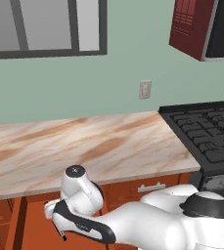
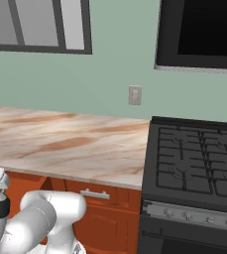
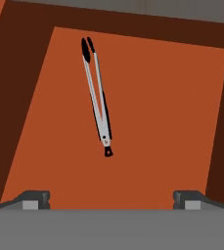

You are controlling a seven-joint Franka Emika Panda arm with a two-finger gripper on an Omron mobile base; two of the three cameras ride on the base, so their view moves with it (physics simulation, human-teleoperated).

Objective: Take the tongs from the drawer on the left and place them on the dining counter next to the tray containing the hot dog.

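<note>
Tongs (image 3: 97, 95) lay flat on the open drawer's (image 3: 172, 122) floor; the gripper (image 3: 111, 199) hung above, fingers spread wide, holding nothing.

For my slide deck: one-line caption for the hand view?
Open jaws above the tongs, which lie alone on the floor of the open red-brown drawer.
</note>
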